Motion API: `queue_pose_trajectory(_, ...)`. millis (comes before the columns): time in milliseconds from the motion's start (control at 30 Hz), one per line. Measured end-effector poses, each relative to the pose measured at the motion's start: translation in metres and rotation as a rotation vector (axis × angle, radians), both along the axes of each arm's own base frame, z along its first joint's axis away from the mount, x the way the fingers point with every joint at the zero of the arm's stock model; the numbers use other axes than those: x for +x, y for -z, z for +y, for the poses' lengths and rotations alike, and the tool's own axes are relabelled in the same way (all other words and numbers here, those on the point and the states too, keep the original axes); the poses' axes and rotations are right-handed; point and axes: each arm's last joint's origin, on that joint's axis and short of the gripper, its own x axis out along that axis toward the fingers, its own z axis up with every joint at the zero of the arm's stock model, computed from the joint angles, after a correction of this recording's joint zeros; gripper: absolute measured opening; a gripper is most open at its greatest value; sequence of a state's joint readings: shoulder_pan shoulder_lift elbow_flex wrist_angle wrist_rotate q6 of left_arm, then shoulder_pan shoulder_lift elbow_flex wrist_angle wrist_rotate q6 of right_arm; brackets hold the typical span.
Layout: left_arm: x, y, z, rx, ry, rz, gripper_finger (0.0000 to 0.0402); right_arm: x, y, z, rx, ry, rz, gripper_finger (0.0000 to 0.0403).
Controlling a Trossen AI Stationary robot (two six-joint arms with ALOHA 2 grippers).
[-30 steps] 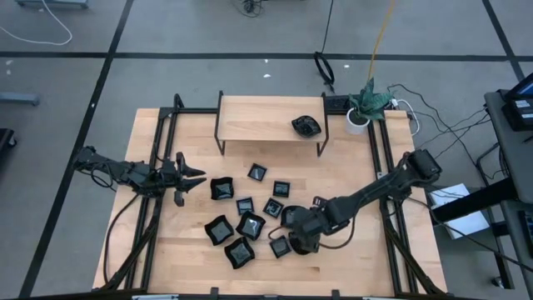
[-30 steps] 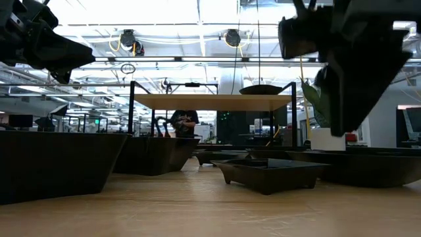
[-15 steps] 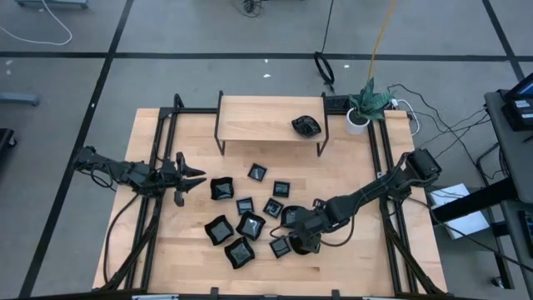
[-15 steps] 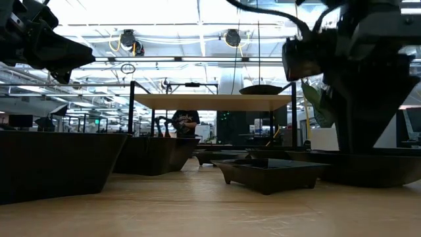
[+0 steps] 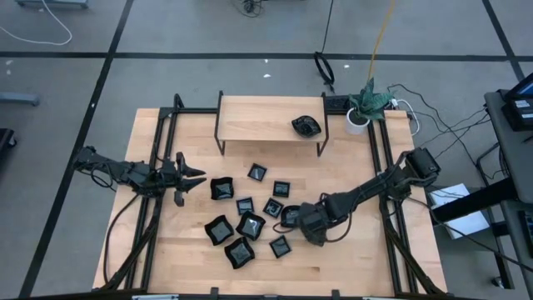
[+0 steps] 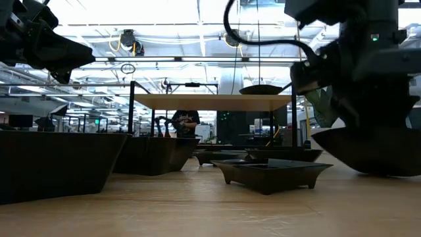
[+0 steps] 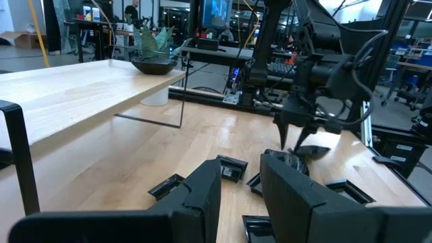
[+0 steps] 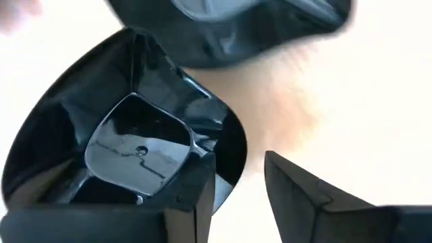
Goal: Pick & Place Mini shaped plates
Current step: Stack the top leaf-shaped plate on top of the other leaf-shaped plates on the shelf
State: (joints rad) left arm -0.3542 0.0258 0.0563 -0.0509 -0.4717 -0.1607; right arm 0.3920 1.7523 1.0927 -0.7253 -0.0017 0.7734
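Several small glossy black plates (image 5: 250,225) lie spread over the middle of the wooden table, square and roundish ones. Another roundish plate (image 5: 306,126) sits on the raised wooden shelf (image 5: 258,119) at the far side. My right gripper (image 5: 308,227) is at the right end of the cluster, part open at the rim of a roundish wavy-rimmed plate (image 8: 128,135), which also shows in the low view (image 6: 371,151). My left gripper (image 5: 198,177) hangs open and empty left of the cluster; its fingers show apart in the left wrist view (image 7: 239,196). My right gripper does not yet hold the roundish plate by its rim (image 8: 228,152). One finger (image 8: 192,192) is inside the bowl and the other is outside the rim. The fingers come from above, pointing down. The plate is still on the table and tilted (image 6: 342,141).
A small square plate (image 5: 281,246) lies just near of my right gripper, and another plate (image 8: 229,20) lies close beyond the tilted one. A potted plant (image 5: 366,102) stands at the far right corner. Black frame rails (image 5: 158,167) run along both table sides.
My right gripper has come down onto the roundish plate at its rim, shifting a little toward the table's far right. The plate has gone from resting flat on the table to tilted.
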Motion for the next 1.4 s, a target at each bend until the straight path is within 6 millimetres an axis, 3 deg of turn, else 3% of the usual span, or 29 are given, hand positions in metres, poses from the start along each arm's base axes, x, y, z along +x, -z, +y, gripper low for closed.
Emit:
queue_pose_trajectory(367, 0.0, 0.0, 0.0, 0.0, 0.0, 0.0, 0.0106, 0.0, 0.0, -0.011, -0.022, -0.019, 0.027, 0.0113)
queue_pose_trajectory(667, 0.0, 0.0, 0.0, 0.0, 0.0, 0.0, 0.0106, -0.005, -0.032, -0.017, 0.001, -0.108, -0.089, 0.0114)
queue_pose_trajectory(833, 0.0, 0.0, 0.0, 0.0, 0.0, 0.0, 0.0106, -0.007, -0.039, -0.016, -0.076, -0.2, -0.145, 0.0114)
queue_pose_trajectory(1067, 0.0, 0.0, 0.0, 0.0, 0.0, 0.0, 0.0106, -0.007, -0.021, -0.015, -0.008, -0.213, -0.21, 0.0114)
queue_pose_trajectory(1400, 0.0, 0.0, 0.0, 0.0, 0.0, 0.0, 0.0106, -0.019, -0.004, -0.017, 0.001, -0.173, -0.169, 0.0114)
